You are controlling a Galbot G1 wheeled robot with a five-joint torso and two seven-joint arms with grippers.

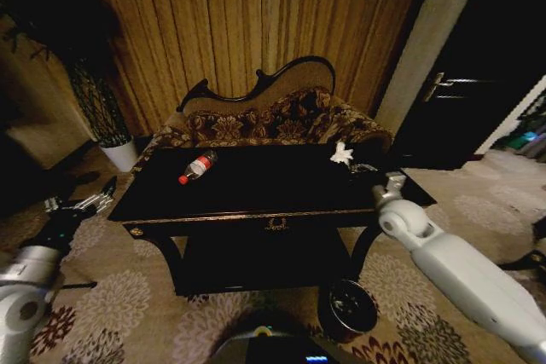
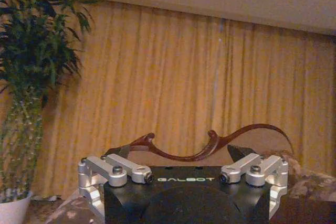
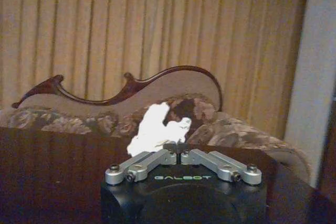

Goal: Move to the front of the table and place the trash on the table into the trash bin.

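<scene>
Now, from the head view you see the whole scene: the black surface (image 1: 256,183) stands before the robot, with the sofa (image 1: 273,121) behind it and the curtain (image 1: 247,23) behind that. On the surface you can count one bottle (image 1: 197,166) with red cap, lying on its side toward the left part; one crumpled paper (image 1: 342,154) is held above the far right part. They are well apart. One bin (image 1: 348,309) stands on the carpet (image 1: 111,296) below the front right corner of the surface, beside the right leg. One plant (image 1: 94,100) in a white pot (image 1: 120,156) stands on the left.

The left hand (image 1: 81,205) is held off the left end of the surface, not above it. The left wrist view gives what the head view cannot: the fingers (image 2: 113,170) are spread wide, so this hand is open and holds nothing. You see the sofa back, the curtain and the plant there, but not the trash.

The right hand (image 1: 368,170) is over the right part of the surface, holding the paper. The right wrist view shows its fingers (image 3: 152,160) brought together at the tips, closed on the paper (image 3: 155,128). The bottle and the bin do not appear there.
</scene>
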